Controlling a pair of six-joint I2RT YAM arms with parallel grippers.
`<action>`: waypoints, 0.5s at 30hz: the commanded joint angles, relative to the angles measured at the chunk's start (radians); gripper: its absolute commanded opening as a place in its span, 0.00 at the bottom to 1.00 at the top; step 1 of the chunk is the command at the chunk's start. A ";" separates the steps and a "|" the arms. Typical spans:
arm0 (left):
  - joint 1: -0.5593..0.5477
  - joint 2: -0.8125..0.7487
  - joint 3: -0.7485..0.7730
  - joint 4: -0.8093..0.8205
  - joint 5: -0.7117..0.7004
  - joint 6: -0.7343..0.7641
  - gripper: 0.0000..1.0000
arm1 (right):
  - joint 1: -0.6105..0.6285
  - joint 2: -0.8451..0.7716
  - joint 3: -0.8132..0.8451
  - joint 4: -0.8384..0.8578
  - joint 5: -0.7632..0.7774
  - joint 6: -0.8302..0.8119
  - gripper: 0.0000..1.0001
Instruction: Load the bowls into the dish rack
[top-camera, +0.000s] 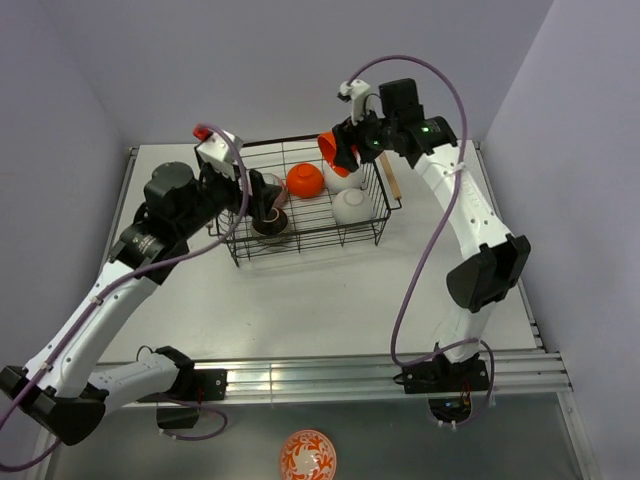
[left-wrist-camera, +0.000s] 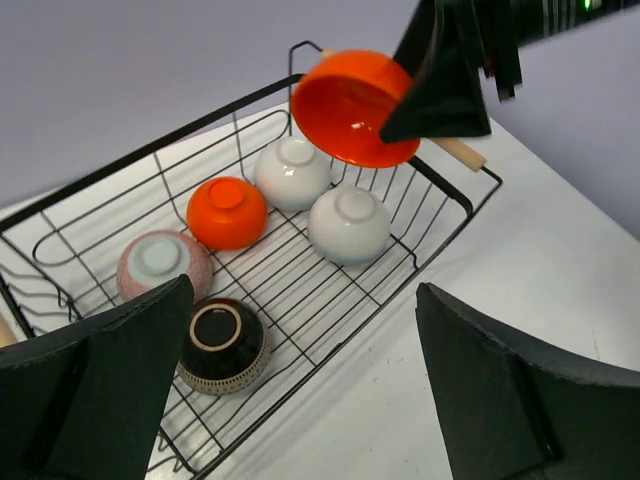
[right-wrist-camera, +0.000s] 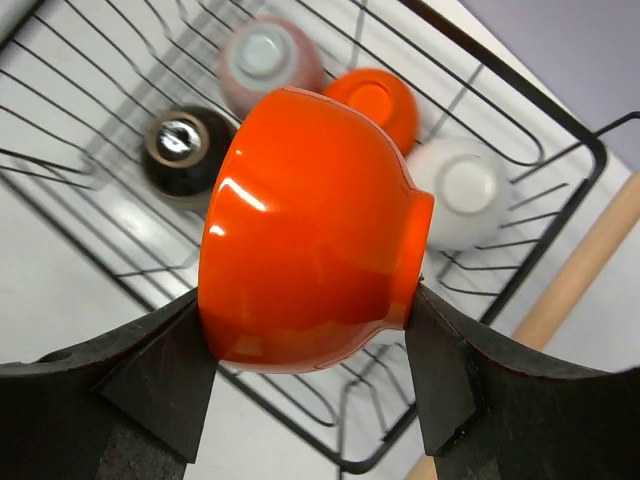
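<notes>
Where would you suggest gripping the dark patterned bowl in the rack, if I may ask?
Probably its raised foot ring, from straight above: the dark patterned bowl sits upside down in the dish rack, its rim hidden against the wires.

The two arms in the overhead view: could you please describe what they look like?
The left arm and right arm have white shells, black joints and a purple cable each. Their fingers are black wedges. A green light glows on the right wrist.
</notes>
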 joint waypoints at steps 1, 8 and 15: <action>0.068 0.013 0.071 -0.055 0.076 -0.160 1.00 | 0.092 0.052 0.076 -0.041 0.241 -0.208 0.00; 0.168 0.015 0.092 -0.094 0.054 -0.146 1.00 | 0.224 0.144 0.070 -0.068 0.417 -0.332 0.00; 0.225 -0.002 0.057 -0.081 0.113 -0.163 0.99 | 0.276 0.239 0.105 -0.057 0.486 -0.452 0.00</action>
